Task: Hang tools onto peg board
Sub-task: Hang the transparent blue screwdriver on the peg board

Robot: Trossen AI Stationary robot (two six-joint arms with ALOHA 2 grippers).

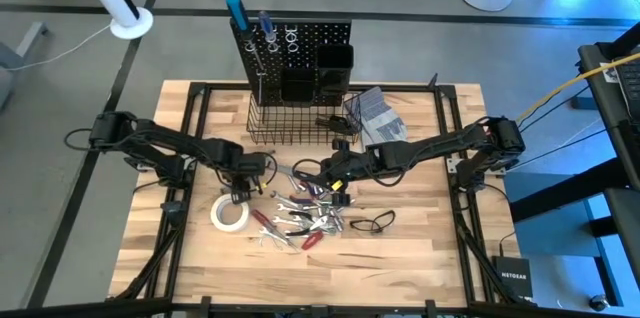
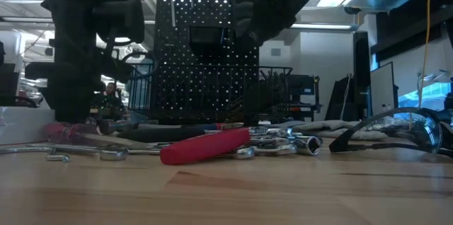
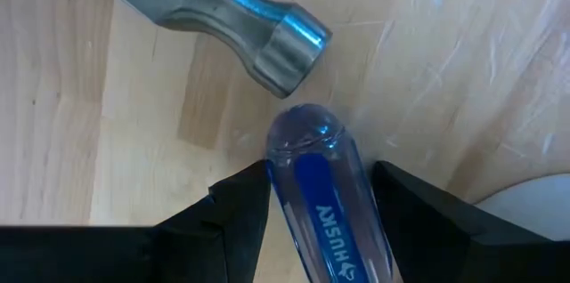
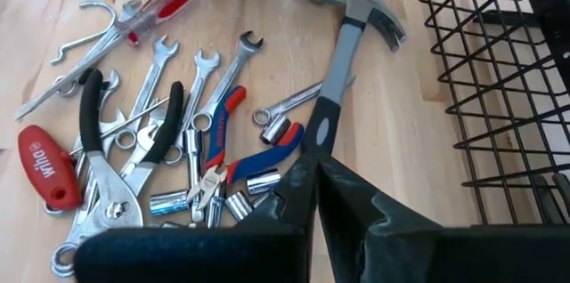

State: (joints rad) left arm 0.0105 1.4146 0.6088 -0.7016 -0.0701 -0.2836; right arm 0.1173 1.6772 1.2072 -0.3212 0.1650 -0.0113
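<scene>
Blue-handled screwdriver (image 3: 322, 203) lies between the left gripper (image 3: 312, 216)'s parted fingers; right gripper (image 4: 313, 196) closed.

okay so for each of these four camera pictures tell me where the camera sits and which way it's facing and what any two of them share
High view: above the table, looking straight down; both arms, tool pile, peg board.
Low view: at tabletop height, looking level at the peg board; arms hang in from above.
Left wrist view: looks past the left gripper, which straddles a blue screwdriver handle.
Right wrist view: looks past the right gripper, shut, over the tools.
Shared: both wrist views show the hammer.
</scene>
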